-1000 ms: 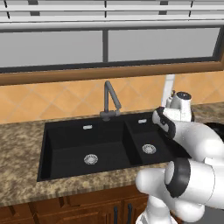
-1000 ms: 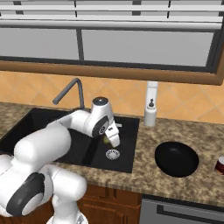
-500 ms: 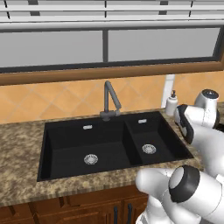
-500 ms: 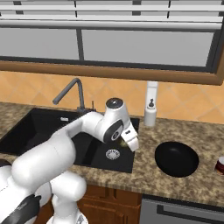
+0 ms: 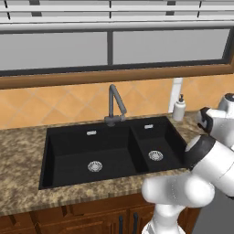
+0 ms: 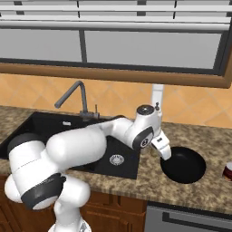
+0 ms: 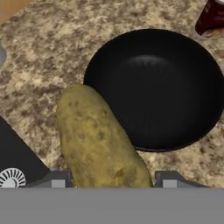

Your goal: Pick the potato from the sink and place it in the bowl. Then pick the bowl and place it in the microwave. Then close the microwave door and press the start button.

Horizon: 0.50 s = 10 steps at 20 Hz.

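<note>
Right base view: the speckled bench (image 6: 149, 179) runs wide, the black sink (image 6: 54, 131) sunk in on one side, the bowl (image 6: 183, 165) standing just beyond its edge. Arm reaches across, tool (image 6: 166, 154) hanging at the bowl's near rim! Hand view has the potato (image 7: 98, 140) clamped between the jaws, nose tipped toward the bowl, over the near rim and not yet above the hollow, I'd say. A reddish can (image 7: 212, 17) sits beside the far rim.
</note>
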Available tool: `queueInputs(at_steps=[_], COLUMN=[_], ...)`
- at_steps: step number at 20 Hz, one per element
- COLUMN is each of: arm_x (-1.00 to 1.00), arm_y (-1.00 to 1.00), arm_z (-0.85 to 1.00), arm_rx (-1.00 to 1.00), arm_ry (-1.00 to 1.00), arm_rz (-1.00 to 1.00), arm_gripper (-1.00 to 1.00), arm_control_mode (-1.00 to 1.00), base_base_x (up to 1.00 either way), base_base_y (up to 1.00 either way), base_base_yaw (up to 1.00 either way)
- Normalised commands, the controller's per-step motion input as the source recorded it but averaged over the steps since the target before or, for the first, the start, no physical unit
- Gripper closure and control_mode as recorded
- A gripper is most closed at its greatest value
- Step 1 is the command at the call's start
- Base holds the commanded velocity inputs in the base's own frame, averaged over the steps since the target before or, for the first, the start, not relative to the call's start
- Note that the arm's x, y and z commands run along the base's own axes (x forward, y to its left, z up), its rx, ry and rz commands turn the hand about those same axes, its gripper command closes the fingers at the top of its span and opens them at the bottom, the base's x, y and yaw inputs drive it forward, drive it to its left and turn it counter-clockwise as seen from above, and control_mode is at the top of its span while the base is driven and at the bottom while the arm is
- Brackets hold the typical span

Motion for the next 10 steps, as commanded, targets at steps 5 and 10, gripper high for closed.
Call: queueInputs(at_steps=[5, 10], arm_x=[0.13, 0.28], arm_y=[-0.95, -0.49], arm_z=[-0.10, -0.58], arm_rx=[0.00, 0.00], arm_ry=[0.10, 0.16], arm_rz=[0.00, 0.00], arm_gripper=[1.00, 1.00], arm_control_mode=[-1.00, -1.00], base_base_x=[0.00, 0.00], base_base_y=[0.00, 0.00], base_base_yaw=[0.00, 0.00])
